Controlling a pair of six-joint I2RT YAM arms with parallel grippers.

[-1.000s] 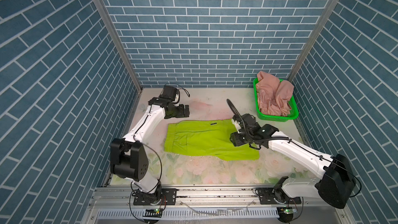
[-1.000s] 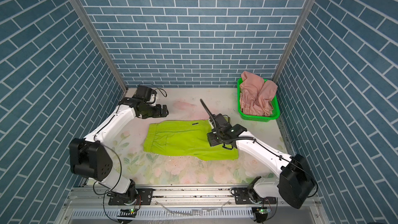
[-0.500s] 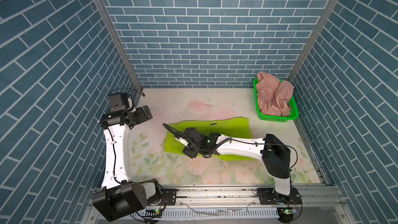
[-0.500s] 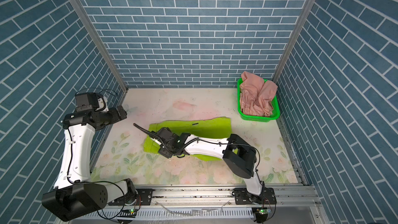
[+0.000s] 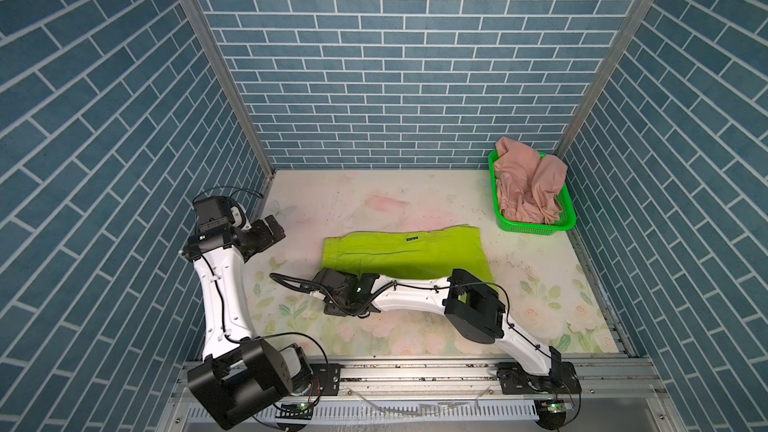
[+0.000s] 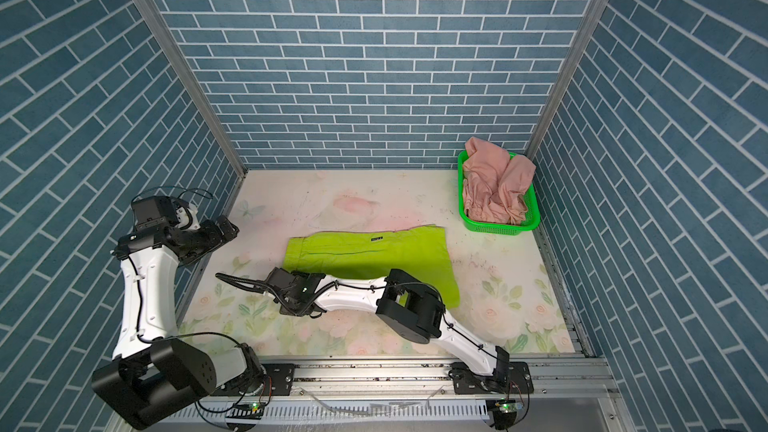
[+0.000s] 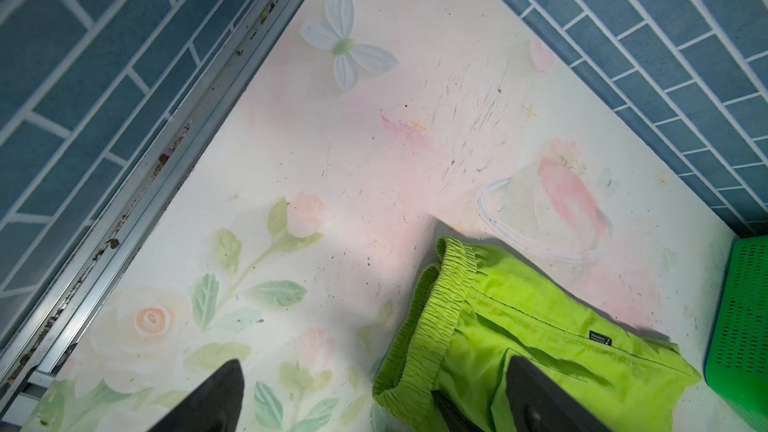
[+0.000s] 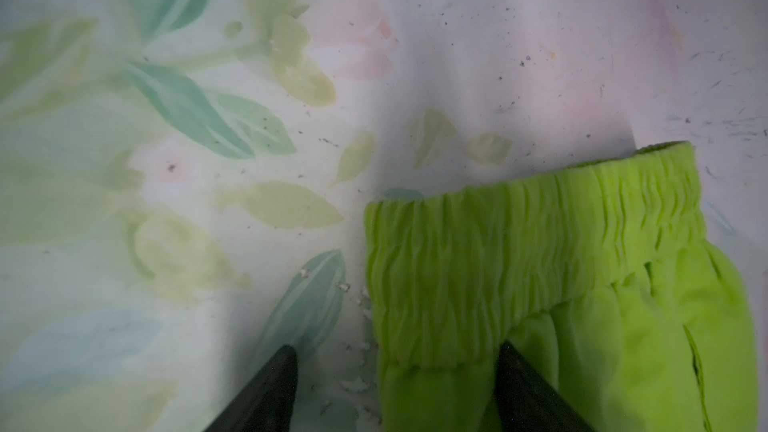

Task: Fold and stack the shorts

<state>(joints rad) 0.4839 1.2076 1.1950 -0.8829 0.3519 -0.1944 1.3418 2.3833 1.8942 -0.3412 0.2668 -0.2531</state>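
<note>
The lime-green shorts (image 5: 403, 253) lay flat near the middle of the floral desk (image 5: 374, 201). In both top views the gathered waistband (image 8: 540, 243) pointed to the left side and the legs to the right. The right arm (image 5: 415, 299) stretched low across the front of the desk to the waistband's near corner. In the right wrist view the right jaws stood parted and released, gripping nothing. One dark fingertip (image 8: 274, 388) was over bare desk just beside the waistband and the other over green fabric. The waistband's corner lay in the gap between them. Whether either tip touched the cloth could not be told.

The left arm (image 5: 220, 284) stood raised at the left edge of the desk. The left jaws were spread wide and empty, well apart from the shorts, with the waistband end showing beyond them in the left wrist view.

The dusty-pink shorts (image 5: 528, 184) sat crumpled in the green basket (image 5: 536, 229) at the far right corner, well apart from both pairs of jaws.
</note>
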